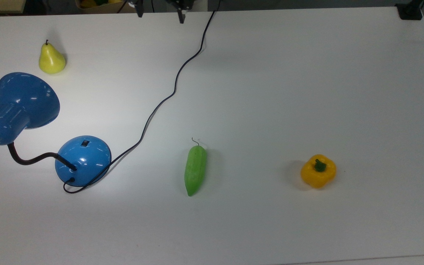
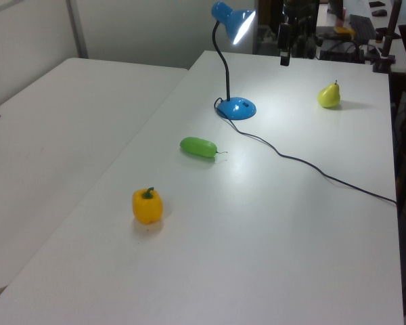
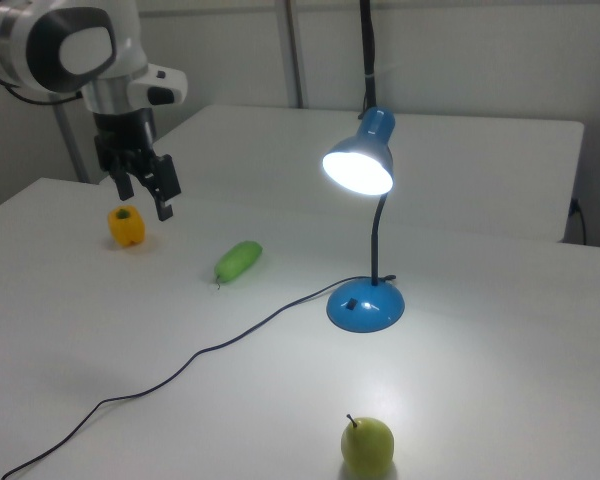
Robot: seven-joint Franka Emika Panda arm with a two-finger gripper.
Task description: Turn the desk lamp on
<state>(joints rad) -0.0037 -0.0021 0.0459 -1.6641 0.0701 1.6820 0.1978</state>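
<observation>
The desk lamp is lit: its blue bell shade [image 3: 360, 165] glows and throws a bright patch on the white table [image 3: 460, 400]. In the top view, the shade [image 1: 24, 97] hangs at the left on a black bendy neck [image 1: 31, 159]. The neck rises from the round blue base [image 1: 84, 160], which carries a small black switch [image 1: 84, 142]. A thin black cord [image 1: 160, 105] runs from the base to the top view's upper edge. My gripper [image 1: 159, 11] [image 3: 145, 195] [image 2: 284, 51] hangs high above the table, far from the base, open and holding nothing.
A yellow-green pear [image 1: 51, 59] stands beyond the shade at the top view's left. A green cucumber [image 1: 195, 170] lies mid-table and a yellow bell pepper [image 1: 318, 171] sits to the top view's right. The cord snakes across the table's middle.
</observation>
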